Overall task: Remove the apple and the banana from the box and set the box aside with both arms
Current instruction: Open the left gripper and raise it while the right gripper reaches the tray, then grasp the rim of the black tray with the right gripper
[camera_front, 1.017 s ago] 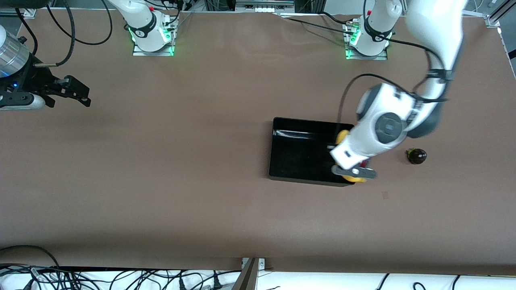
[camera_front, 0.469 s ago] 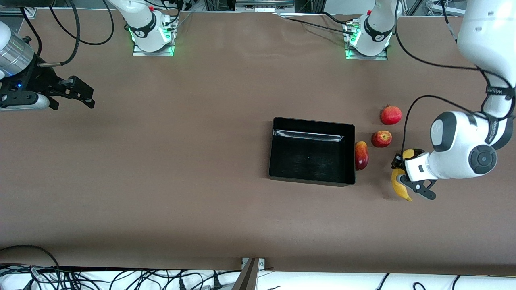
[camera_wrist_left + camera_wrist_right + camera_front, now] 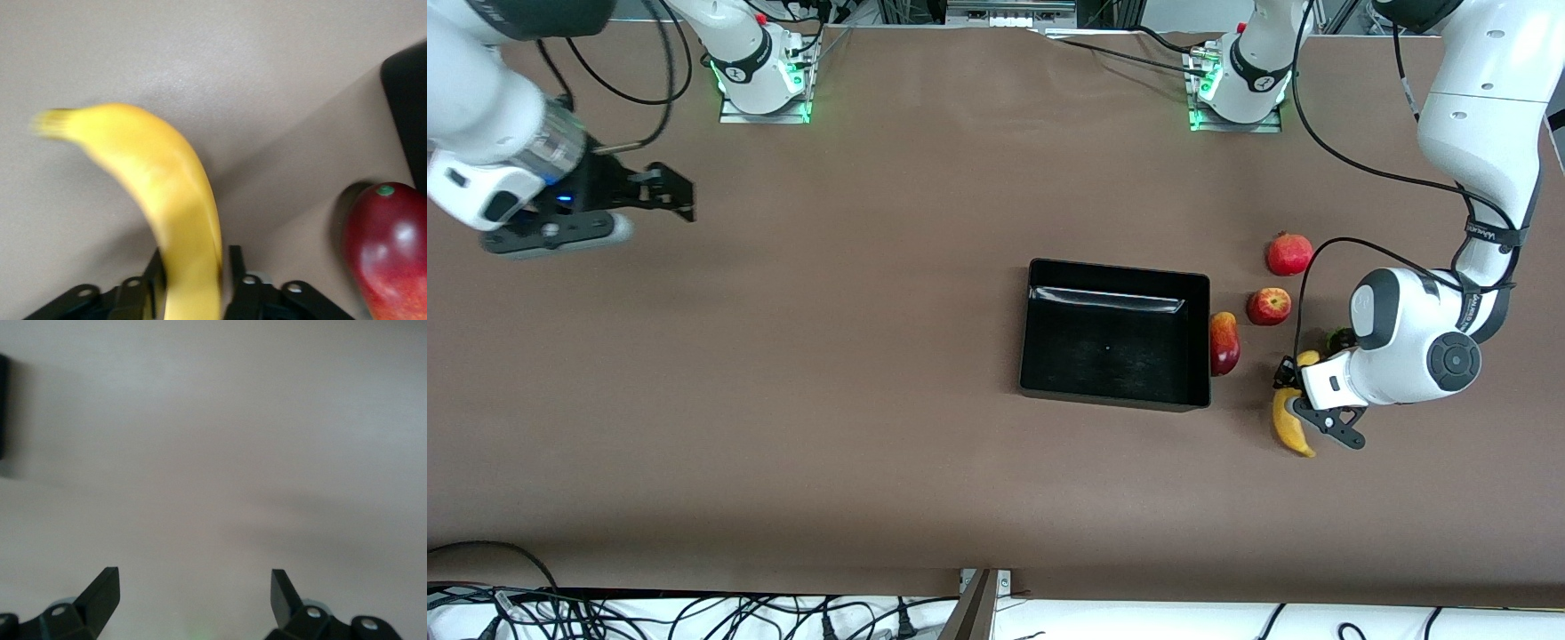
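The box (image 3: pixel 1113 333) sits empty since the apple (image 3: pixel 1268 306) rests beside it toward the left arm's end, where the left gripper (image 3: pixel 1291 411) brackets the banana (image 3: pixel 1288 425) on the table, grip uncertain, while the right gripper (image 3: pixel 660 191), wide and empty, waits well apart.

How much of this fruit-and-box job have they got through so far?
Mostly the fruit part. The black box is empty and the apple sits on the table beside it. The left end effector has the banana between its fingers, down at the table. The right end effector hangs open, far from the box. Moving the box aside is left.
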Controlling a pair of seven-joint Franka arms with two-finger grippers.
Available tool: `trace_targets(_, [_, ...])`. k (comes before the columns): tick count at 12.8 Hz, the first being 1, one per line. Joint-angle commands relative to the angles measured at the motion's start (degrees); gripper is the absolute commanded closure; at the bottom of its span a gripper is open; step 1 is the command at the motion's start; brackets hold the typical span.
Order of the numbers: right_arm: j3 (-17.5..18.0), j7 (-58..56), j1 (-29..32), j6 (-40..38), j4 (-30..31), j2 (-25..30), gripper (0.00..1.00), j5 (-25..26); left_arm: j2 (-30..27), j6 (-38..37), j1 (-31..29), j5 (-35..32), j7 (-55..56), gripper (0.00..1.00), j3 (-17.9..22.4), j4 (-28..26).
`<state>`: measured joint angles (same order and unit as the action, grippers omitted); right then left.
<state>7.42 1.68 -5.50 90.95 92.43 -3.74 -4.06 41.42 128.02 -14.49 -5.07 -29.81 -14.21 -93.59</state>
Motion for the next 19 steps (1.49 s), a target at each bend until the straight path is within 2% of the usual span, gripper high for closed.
trace_targets(1, [-0.3, 7.0, -4.6, 3.9, -0.9, -4.5, 0.00, -3.9, -1.0, 0.3, -0.9, -1.4, -1.2, 0.00, -1.1, -0.6])
trace_targets(4, [-0.3, 20.5, -12.7, 11.3, -1.1, -9.6, 0.00, -3.4, -5.7, -3.5, -0.5, -0.7, 0.5, 0.00, -3.1, 0.4])
trace_targets(9, [-0.5, 38.6, -24.9, 26.4, -2.5, -20.8, 0.00, -2.3, -17.0, -20.8, -0.3, -0.8, 18.0, 0.00, -6.2, 4.0])
trace_targets(13, [-1.3, 51.4, -33.7, 36.3, -11.5, -34.2, 0.01, 4.1, -20.0, -34.7, 0.0, -1.3, 24.6, 0.00, -5.9, 12.9])
trace_targets(14, [-3.5, 53.2, -36.6, 37.8, -13.7, -37.1, 0.01, 4.1, -22.5, -34.8, 1.5, -0.8, 25.1, 0.00, -5.1, 12.6])
trace_targets(15, [-6.3, 53.9, -39.9, 38.9, -15.6, -39.7, 0.01, 4.1, -25.5, -34.8, 5.1, -0.3, 28.3, 0.00, -1.2, 10.7])
trace_targets(16, [-8.5, 55.3, -42.7, 39.8, -17.1, -42.0, 0.02, 4.1, -28.8, -34.8, 11.3, 1.0, 33.7, 0.00, 5.2, 8.9])
trace_targets(17, [-10.3, 56.0, -44.4, 41.0, -17.7, -43.6, 0.03, 4.1, -32.0, -34.7, 15.7, 1.0, 36.8, 0.00, 9.2, 6.2])
trace_targets(18, [-10.8, 56.0, -45.1, 41.8, -17.7, -44.7, 0.08, 4.1, -35.1, -33.3, 16.6, 1.2, 37.2, 0.00, 10.1, 3.4])
trace_targets(19, [-10.9, 56.0, -45.1, 42.2, -17.6, -45.3, 0.19, 4.1, -38.5, -29.0, 16.6, 1.3, 37.5, 0.00, 10.2, -1.2])
